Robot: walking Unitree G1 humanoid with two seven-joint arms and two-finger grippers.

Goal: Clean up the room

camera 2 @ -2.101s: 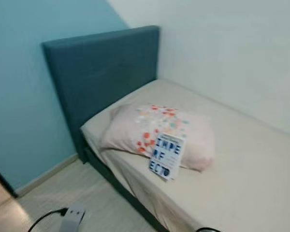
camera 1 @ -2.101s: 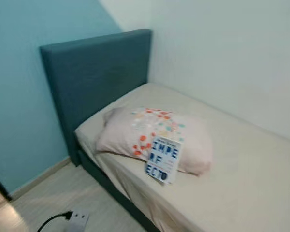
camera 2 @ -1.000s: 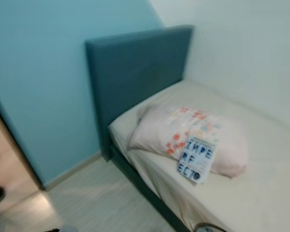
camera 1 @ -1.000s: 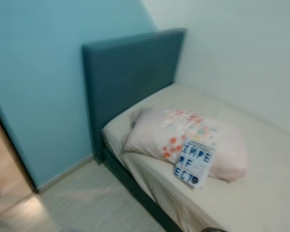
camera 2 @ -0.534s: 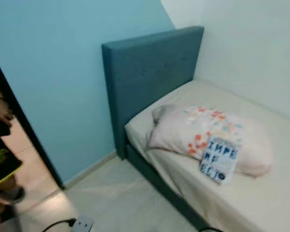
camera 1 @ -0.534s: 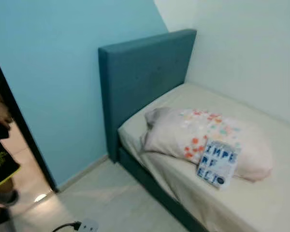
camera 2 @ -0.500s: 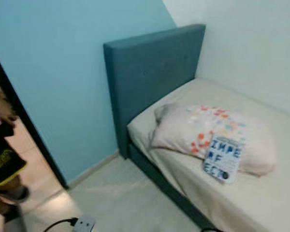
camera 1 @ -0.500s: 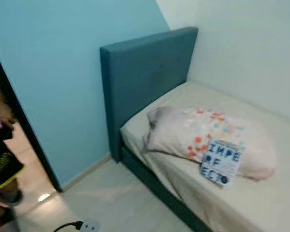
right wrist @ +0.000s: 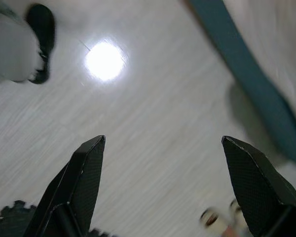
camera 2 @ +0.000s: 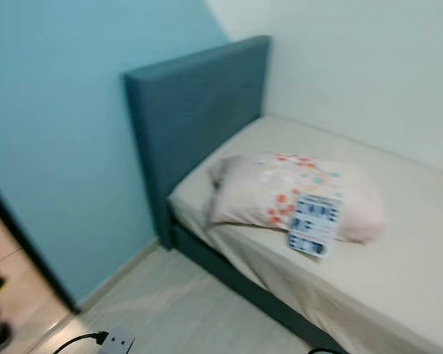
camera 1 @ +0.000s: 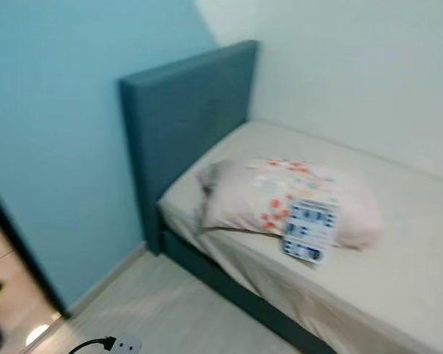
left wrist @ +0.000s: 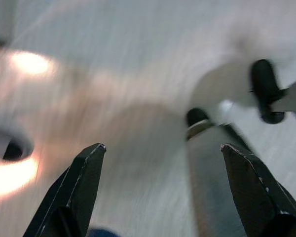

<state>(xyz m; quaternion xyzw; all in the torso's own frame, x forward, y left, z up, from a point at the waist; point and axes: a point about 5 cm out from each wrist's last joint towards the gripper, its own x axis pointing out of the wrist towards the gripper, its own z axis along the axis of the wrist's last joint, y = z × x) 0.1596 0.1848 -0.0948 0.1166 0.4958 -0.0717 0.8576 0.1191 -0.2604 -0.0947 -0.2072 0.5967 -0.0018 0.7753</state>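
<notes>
Book (camera 1: 309,230) with a white cover and blue block lettering, seen leaning upright against the front of a pillow (camera 1: 280,199) on the bed (camera 2: 399,273); its lower edge rests on the sheet close to the bed's near side edge. We see the pillow, pale pink with orange and teal dots, lying across the head end, just short of the teal headboard (camera 1: 184,118). The bed fills the corner between the blue wall (camera 1: 52,125) and the white wall (camera 1: 354,81), so its far side and head are closed in. The dark teal bed frame (camera 2: 236,276) runs diagonally along the near side, and beyond it pale wood-look floor (camera 1: 170,310) lies open up to the blue wall. A white part of the robot with a black cable shows above the floor at the lower edge of the head views. A dark door frame (camera 1: 22,251) borders the blue wall on the left.

We see the left end effector (left wrist: 165,192) hanging over blurred floor, fingers spread apart and holding nothing. The right end effector (right wrist: 165,187) likewise hangs released over the floor, with the bed frame crossing one corner of its wrist view.
</notes>
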